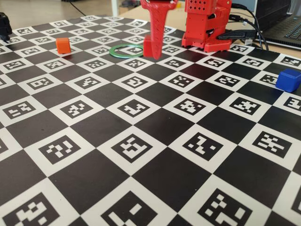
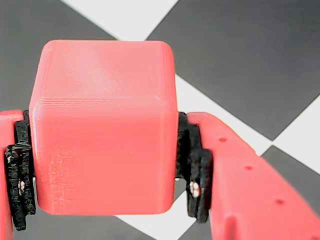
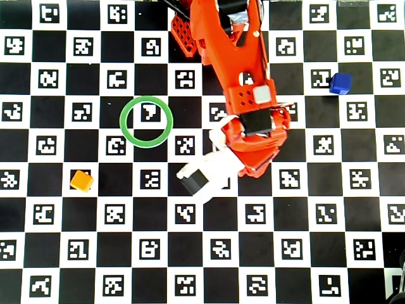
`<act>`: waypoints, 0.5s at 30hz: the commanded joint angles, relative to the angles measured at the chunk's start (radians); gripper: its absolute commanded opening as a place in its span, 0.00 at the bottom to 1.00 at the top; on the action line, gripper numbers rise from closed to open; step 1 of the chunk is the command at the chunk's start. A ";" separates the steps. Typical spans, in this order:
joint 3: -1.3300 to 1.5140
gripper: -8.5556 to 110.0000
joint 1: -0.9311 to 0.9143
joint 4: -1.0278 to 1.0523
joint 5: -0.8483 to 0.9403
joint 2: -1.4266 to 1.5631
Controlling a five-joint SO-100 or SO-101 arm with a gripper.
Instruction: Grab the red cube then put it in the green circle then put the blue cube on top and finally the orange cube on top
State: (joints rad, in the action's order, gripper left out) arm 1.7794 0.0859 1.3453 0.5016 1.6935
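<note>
Hand (image 2: pixel 102 165) clamped on the red cube (image 2: pixel 102 125), black pads (image 2: pixel 192 160) against both sides

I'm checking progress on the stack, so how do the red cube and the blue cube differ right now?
The red cube is clamped between the claw pads; the blue cube sits free on the board. The red cube is beside the green circle; the blue cube lies far from it. Both look the same size.

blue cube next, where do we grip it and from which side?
Take the blue cube from straight above, fingers closing on two opposite flat side faces, about mid-height. It sits flat and alone on the board with open squares all round, so a top-down approach looks unobstructed. The gripper now holds the red cube that way.
</note>
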 commanded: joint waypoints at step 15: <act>0.031 0.15 -0.357 0.245 0.026 0.364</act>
State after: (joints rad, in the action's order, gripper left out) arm 1.8132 -0.2224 1.5616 0.5154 1.9635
